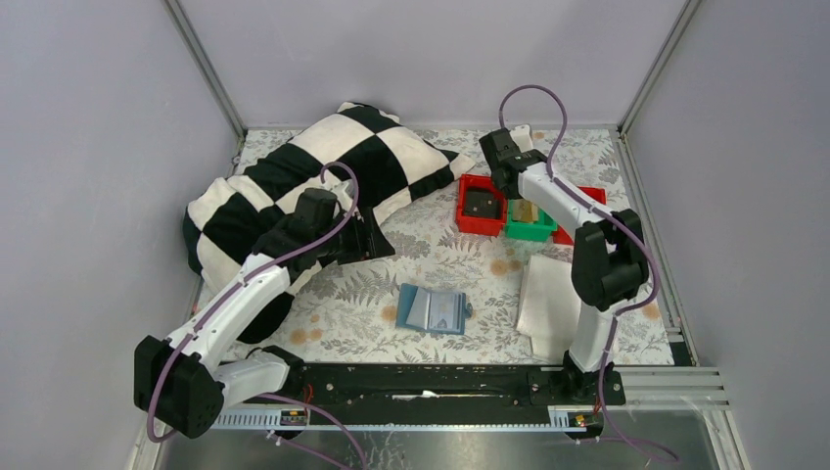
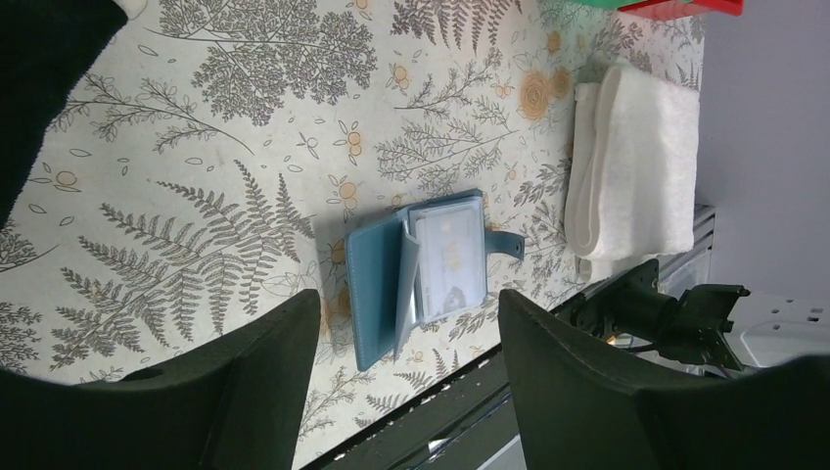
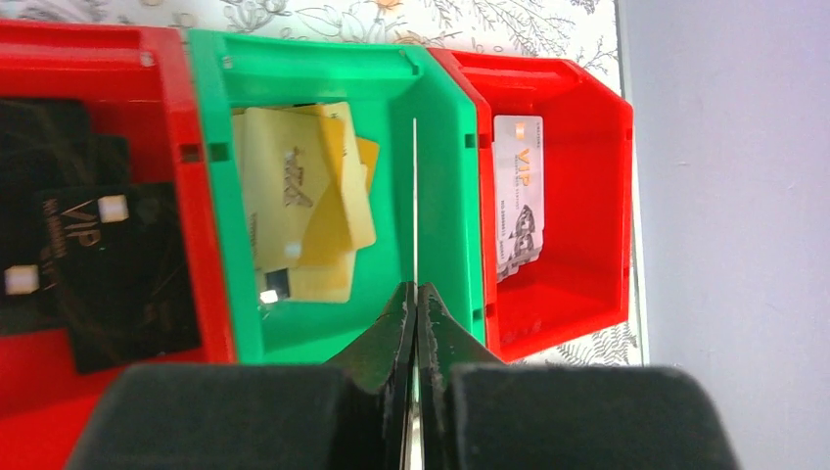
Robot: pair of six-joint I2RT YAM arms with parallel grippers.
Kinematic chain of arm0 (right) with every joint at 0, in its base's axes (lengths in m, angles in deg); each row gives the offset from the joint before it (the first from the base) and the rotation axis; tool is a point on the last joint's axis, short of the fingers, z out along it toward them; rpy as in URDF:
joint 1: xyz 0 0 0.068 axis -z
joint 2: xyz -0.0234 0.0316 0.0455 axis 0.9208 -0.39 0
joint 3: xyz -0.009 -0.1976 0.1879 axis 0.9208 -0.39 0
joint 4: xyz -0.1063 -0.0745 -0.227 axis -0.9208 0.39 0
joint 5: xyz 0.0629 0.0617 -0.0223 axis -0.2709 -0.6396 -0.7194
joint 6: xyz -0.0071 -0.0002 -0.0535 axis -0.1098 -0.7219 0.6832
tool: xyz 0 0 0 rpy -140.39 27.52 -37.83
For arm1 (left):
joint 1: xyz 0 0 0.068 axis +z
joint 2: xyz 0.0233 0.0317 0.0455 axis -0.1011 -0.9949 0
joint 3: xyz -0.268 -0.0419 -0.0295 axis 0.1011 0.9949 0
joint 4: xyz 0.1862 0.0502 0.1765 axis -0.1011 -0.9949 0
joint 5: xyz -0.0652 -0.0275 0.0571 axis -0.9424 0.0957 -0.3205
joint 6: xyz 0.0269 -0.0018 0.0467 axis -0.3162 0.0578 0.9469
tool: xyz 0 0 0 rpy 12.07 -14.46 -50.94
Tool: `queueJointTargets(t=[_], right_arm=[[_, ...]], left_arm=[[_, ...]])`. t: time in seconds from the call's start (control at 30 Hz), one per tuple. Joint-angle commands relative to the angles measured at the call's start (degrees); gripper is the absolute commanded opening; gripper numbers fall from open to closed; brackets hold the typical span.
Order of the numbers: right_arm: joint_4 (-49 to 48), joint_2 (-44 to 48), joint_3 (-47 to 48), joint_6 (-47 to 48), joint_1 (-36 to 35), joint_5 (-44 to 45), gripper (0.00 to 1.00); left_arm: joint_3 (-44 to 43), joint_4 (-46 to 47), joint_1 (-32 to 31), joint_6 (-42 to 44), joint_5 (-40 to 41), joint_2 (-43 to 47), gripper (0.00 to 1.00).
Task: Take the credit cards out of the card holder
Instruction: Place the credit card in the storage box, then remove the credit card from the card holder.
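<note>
The right end effector (image 3: 415, 290) is pinched shut on a thin, stiff card (image 3: 415, 196), seen edge-on, directly above the green bin (image 3: 313, 59), near its side next to the right-hand red bin (image 3: 587, 88). Released there, it may strike the hard plastic rim as it drops. The left end effector (image 2: 409, 299) gapes empty over the card holder (image 2: 377, 284), which lies open at the top view's lower centre on the fern-printed worktop (image 2: 196, 147). Its soft teal cover could slide, or its glossy sleeve flop shut.

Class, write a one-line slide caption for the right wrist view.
Right gripper pinches a card edge-on over the green bin of gold cards, between two red bins.
</note>
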Motion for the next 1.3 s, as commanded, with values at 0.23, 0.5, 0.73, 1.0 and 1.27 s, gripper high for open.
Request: queueJointTargets(t=[0.23, 0.5, 0.73, 1.0, 1.27], right_arm=[[-3.93, -9.82, 1.88, 3.68, 3.29, -1.14, 0.10], [-3.65, -1.44, 0.44, -0.68, 3.29, -14.21, 0.52], [-1.78, 11.73, -1.51, -2.89, 3.29, -19.73, 0.54], [-6.39, 29.75, -18.81, -13.11, 2.88, -40.54, 0.54], [-20.48, 42.78, -44.53, -33.35, -11.03, -52.35, 0.39]], left_arm=[[-2.35, -0.80, 0.54, 1.79, 0.02, 3.30, 0.77], [-2.61, -0.92, 0.58, 1.19, -1.32, 3.04, 0.78], [-0.37, 2.99, 0.16, -0.26, -5.11, 4.21, 0.80], [2.79, 7.14, -8.69, -4.17, -3.79, 2.02, 0.79], [9.07, 21.73, -15.89, -12.09, -10.13, -3.14, 0.79]])
